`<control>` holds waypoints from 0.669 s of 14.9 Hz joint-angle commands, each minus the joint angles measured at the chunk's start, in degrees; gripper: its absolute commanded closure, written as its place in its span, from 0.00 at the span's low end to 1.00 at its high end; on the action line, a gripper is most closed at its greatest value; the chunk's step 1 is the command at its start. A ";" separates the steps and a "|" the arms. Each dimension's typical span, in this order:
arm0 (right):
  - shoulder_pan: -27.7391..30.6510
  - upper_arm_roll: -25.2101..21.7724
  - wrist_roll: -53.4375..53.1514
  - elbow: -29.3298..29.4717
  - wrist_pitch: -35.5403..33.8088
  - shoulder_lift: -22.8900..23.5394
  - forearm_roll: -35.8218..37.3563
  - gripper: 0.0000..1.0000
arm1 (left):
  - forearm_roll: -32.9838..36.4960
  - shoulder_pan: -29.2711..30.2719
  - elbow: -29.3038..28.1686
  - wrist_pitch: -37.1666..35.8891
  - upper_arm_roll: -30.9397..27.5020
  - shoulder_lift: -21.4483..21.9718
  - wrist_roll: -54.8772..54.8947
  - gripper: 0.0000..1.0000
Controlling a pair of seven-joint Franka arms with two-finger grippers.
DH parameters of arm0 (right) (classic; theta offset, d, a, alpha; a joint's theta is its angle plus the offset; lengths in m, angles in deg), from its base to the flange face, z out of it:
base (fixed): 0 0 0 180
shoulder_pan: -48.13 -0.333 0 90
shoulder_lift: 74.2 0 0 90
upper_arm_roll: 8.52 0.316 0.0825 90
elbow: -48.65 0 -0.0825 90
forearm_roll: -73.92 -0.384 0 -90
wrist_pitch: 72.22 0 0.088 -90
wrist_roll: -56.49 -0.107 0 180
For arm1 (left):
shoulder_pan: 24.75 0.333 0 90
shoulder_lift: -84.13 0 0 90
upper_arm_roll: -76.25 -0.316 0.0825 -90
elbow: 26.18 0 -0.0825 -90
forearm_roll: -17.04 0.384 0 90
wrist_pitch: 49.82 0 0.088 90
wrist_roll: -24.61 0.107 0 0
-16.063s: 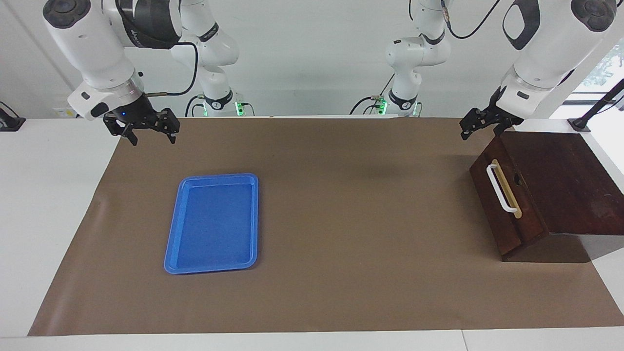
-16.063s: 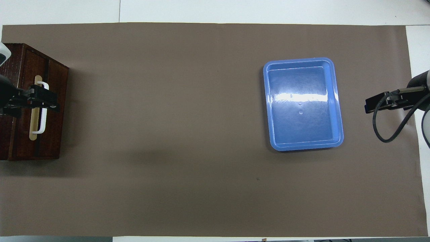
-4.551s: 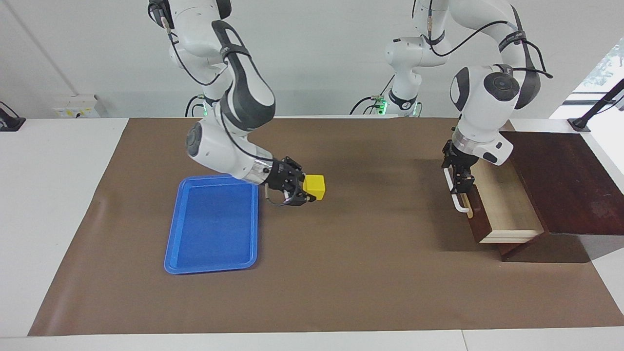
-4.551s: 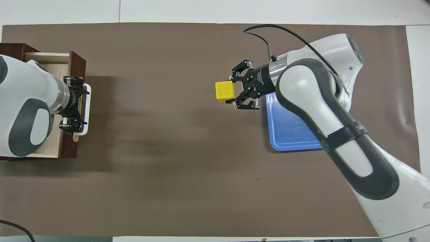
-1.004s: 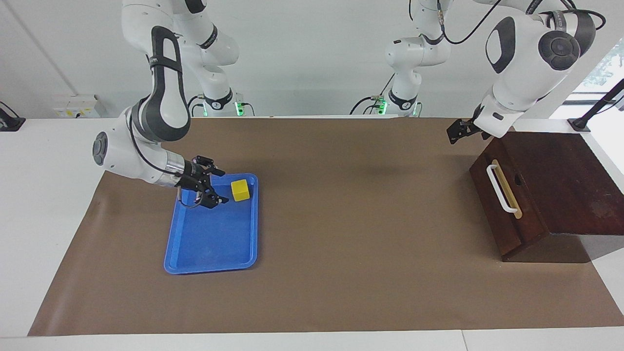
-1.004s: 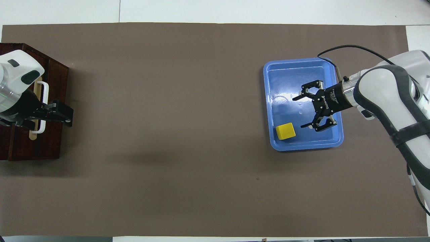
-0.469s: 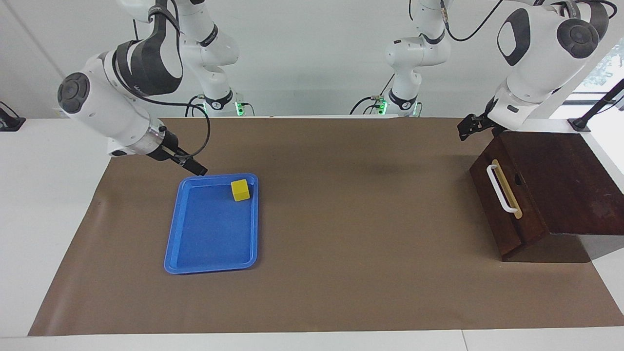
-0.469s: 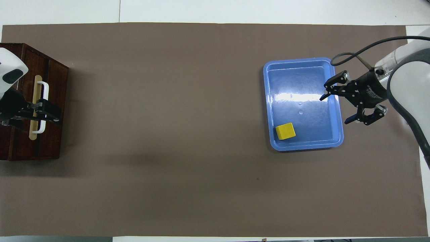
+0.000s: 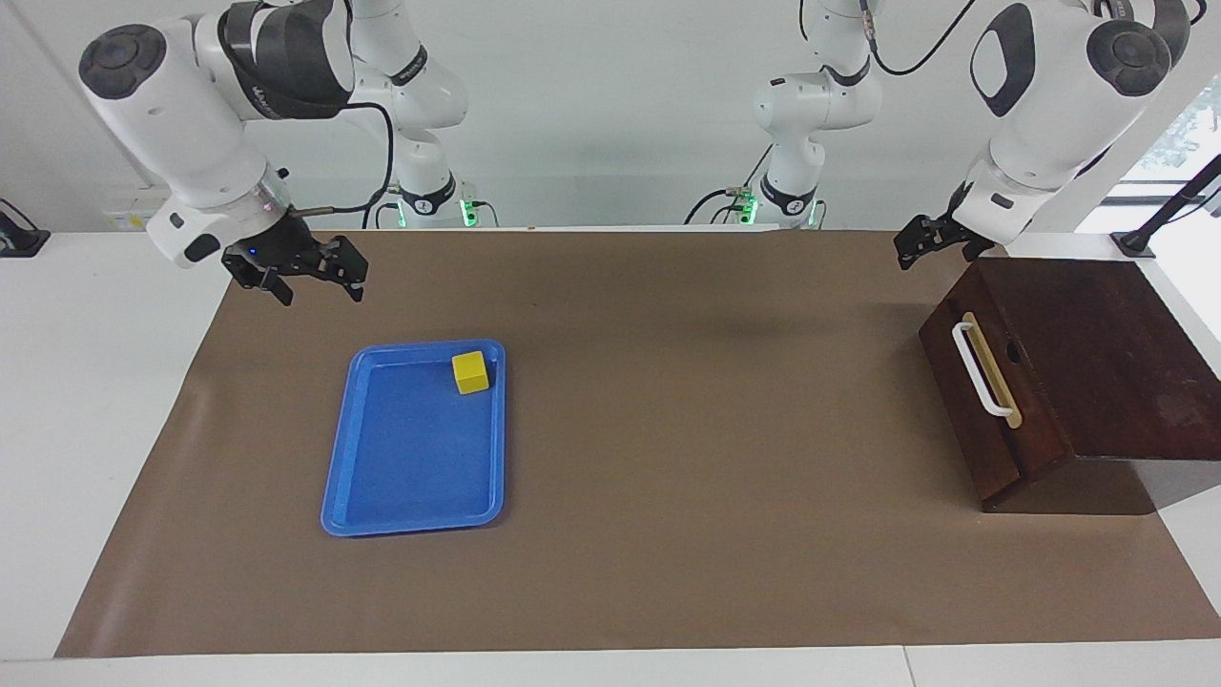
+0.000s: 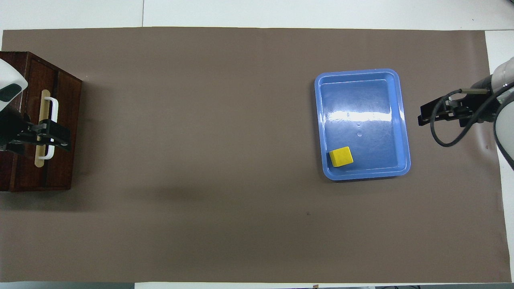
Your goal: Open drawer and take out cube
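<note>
In flat glossy blue tray (image 9: 412,448): sm. solid yellow cube (image 9: 469,372).

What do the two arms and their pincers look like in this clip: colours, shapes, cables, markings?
Both arms have glossy white rounded shells with dark grey or black joint panels and round end caps. Each ends in a black, skeletal two-finger pincer: the right pincer and the left pincer. A black cable loops along the right arm's wrist; black cables also run along the left arm. Green lights glow at both bases.

The brown mat (image 9: 668,534) lies open between the blue tray (image 9: 382,520) at the right arm's end and the wooden box (image 9: 1097,353) at the left arm's end. Only the yellow cube (image 9: 470,372) occupies the tray, in a corner nearer the robots.
</note>
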 commanded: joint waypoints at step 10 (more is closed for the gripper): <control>2.49 0.48 4.42 -3.89 -2.16 -4.51 2.41 0.00 | -3.43 -0.54 -1.24 6.20 -0.50 0.79 0.70 0.00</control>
